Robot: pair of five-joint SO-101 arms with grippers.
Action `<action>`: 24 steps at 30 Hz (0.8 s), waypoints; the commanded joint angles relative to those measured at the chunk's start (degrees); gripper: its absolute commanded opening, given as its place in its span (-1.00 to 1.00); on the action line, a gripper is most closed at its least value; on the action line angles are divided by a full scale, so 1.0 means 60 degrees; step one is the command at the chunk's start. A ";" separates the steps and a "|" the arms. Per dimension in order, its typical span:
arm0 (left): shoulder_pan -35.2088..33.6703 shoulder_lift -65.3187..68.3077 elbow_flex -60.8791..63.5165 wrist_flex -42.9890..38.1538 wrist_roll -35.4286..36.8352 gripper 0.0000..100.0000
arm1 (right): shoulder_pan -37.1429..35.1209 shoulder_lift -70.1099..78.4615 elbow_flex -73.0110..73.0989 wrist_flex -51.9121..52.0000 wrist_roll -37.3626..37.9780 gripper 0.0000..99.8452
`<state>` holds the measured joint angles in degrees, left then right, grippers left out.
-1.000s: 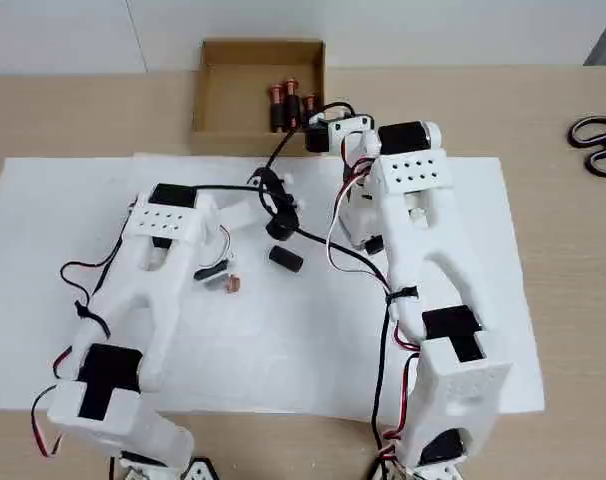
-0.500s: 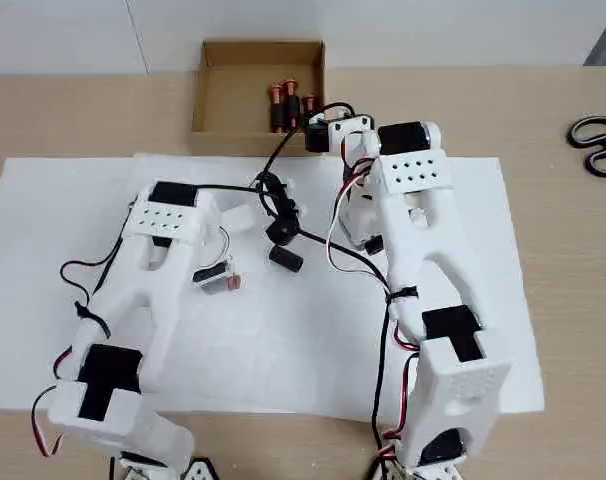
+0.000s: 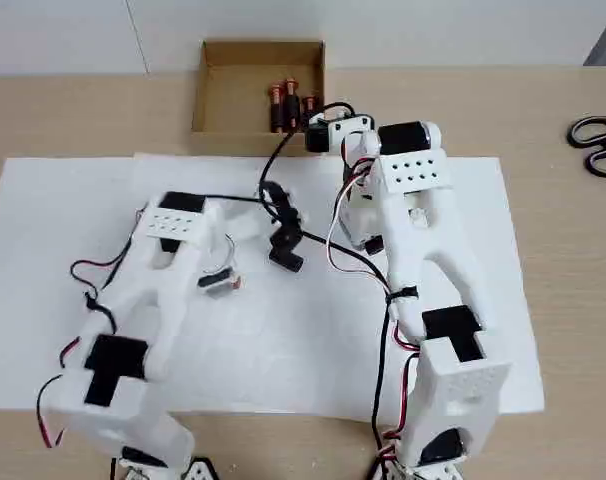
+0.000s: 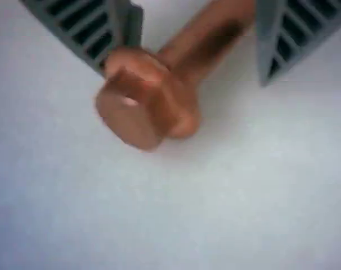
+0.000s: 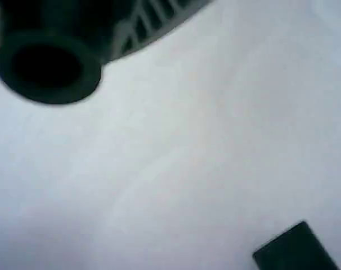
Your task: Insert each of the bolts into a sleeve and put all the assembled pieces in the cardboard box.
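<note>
The copper bolt (image 4: 153,98) lies on its side on the white sheet (image 3: 283,350), near the left half of its middle. The left gripper (image 4: 193,62) is down over it with its jaws apart on either side, not clamped; one grey ribbed finger (image 4: 111,34) touches the bolt's head, and the shaft runs up between the two. From where I stand, a second sleeve (image 3: 286,259) lies loose on the sheet just to the right of the bolt, between the two arms. The right gripper (image 3: 368,240) sits low under its arm and is closed on a black sleeve (image 5: 46,67), whose open end shows as a dark round mouth above the sheet. At the far edge of the sheet stands the cardboard box (image 3: 233,100), with a few assembled pieces (image 3: 288,105) lying together against its right wall. Black cables (image 3: 283,215) loop between the arms. The sheet covers most of a pale wooden table (image 3: 543,110), a pair of scissors (image 3: 598,140) lies on the bare wood far to the right, and a plain white surface (image 3: 433,30) runs behind the table.
</note>
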<state>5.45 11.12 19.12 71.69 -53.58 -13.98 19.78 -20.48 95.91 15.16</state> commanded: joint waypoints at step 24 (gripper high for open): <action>0.0264 0.0879 -0.3553 0.2286 0.1832 -0.99 | 0.0271 -0.0740 0.0015 0.0095 0.0073 -0.99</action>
<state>6.86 16.92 5.93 81.54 -45.41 -12.84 19.78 -20.48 95.91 15.16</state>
